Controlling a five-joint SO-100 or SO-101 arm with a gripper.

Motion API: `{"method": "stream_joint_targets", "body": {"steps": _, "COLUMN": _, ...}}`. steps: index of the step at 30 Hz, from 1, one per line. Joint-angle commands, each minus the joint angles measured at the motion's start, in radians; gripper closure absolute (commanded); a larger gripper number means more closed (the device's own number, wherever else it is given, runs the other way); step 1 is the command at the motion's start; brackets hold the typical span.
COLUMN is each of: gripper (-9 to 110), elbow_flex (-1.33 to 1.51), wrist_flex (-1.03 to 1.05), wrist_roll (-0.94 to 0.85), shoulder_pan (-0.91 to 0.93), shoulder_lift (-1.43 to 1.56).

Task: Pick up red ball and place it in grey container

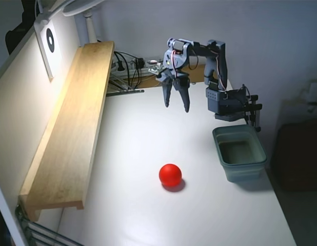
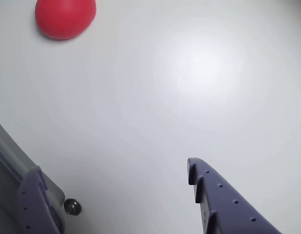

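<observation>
- Red ball [image 1: 170, 175] sits alone on the white counter [image 1: 148, 133], toward the front, well apart from the gripper [image 1: 177, 106] and just left of the grey container [image 1: 239, 152] in the fixed view.
- Counter-wide, the step in hand looks like the reach: the arm needs to swing forward and descend over the ball, keeping clear of the container's near wall.
- Grey container stands empty by the arm's base, so the later carry is short; a centred release above its opening should do.
- Gripper hangs raised, pointing down, fingers somewhat apart and holding nothing. A smooth sphere will roll if nudged, so I would open wider and straddle it evenly before closing.
- Wrist view cuts the ball [image 2: 65, 18] off at the top edge, only its lower part showing.
- Left finger [image 2: 36, 204] is partly out of frame there, with a grey edge beside it that I cannot identify.
</observation>
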Motion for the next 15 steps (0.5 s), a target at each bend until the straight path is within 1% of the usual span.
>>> {"method": "stream_joint_targets", "body": {"steps": 1, "gripper": 63, "elbow_flex": 0.036, "wrist_flex": -0.027, "wrist_roll": 0.002, "shoulder_pan": 0.004, "shoulder_lift": 0.052}}
{"method": "stream_joint_targets", "body": {"steps": 3, "gripper": 63, "elbow_flex": 0.046, "wrist_flex": -0.034, "wrist_roll": 0.002, "shoulder_pan": -0.002, "shoulder_lift": 0.056}}
{"method": "stream_joint_targets", "body": {"steps": 8, "gripper": 63, "elbow_flex": 0.046, "wrist_flex": -0.034, "wrist_roll": 0.002, "shoulder_pan": -0.091, "shoulder_lift": 0.056}}
{"method": "stream_joint_targets", "body": {"steps": 15, "gripper": 63, "elbow_flex": 0.012, "wrist_flex": -0.033, "wrist_roll": 0.002, "shoulder_pan": -0.097, "shoulder_lift": 0.022}}
